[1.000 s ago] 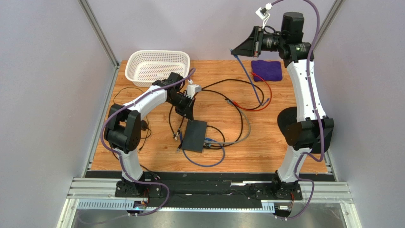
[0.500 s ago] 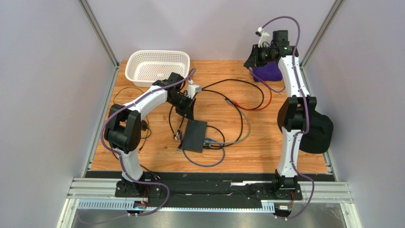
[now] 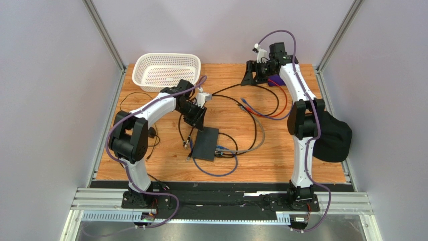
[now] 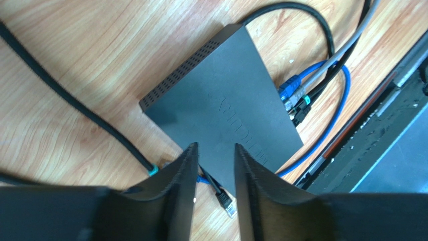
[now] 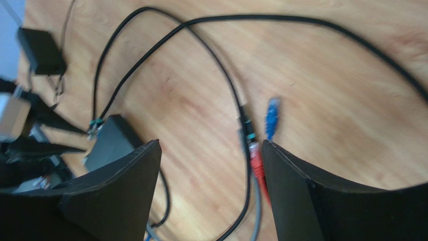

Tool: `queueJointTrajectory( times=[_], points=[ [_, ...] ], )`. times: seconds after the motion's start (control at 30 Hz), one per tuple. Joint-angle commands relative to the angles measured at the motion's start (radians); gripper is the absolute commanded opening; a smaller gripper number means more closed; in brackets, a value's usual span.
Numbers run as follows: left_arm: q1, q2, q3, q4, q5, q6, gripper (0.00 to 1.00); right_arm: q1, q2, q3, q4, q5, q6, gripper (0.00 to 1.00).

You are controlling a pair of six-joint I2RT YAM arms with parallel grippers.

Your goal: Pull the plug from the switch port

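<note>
- Now, left gripper [image 4: 215, 146] hovers parted, empty, over the flat matte-black switch [image 4: 226, 110], perforated along one edge.
- Right gripper [image 5: 211, 145] gapes empty above round cables [image 5: 221, 75] on woodgrain table [image 5: 326, 100].

Matt black casing with a perforated edge on the switch [image 4: 221, 110], glossy blue plastic on the connector [image 4: 289, 91] at its three o'clock, smooth grained wood with soft sheen for the table [image 4: 75, 60], white perforated plastic for the basket [image 3: 166, 70] at eleven o'clock
</note>
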Motion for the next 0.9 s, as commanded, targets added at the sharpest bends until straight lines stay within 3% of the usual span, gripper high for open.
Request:
queueJointTrajectory(
  times=[0.0, 0.17, 0.3, 0.47, 0.73, 0.87],
  points=[
    [-0.004, -0.092, -0.028, 0.004, -0.068, 0.025, 0.45, -0.013, -0.179, -0.159, 0.021, -0.204, -0.008, 0.80],
    [-0.004, -0.152, -0.100, -0.023, -0.170, 0.025, 0.59, 0.012, -0.338, -0.460, 0.024, -0.342, -0.054, 0.82],
    [-0.004, -0.159, -0.163, -0.002, -0.129, 0.009, 0.61, 0.133, -0.415, -0.694, 0.054, -0.335, -0.155, 0.64],
    [-0.007, -0.082, -0.140, -0.036, -0.044, -0.007, 0.61, 0.245, -0.402, -0.888, 0.164, -0.350, -0.097, 0.60],
    [-0.017, 0.153, -0.007, -0.086, -0.061, -0.035, 0.53, 0.270, -0.296, -0.861, 0.232, -0.340, -0.082, 0.58],
    [-0.015, 0.282, 0.151, -0.122, -0.085, -0.035, 0.46, 0.271, -0.286, -0.844, 0.231, -0.347, -0.082, 0.57]
  ],
)
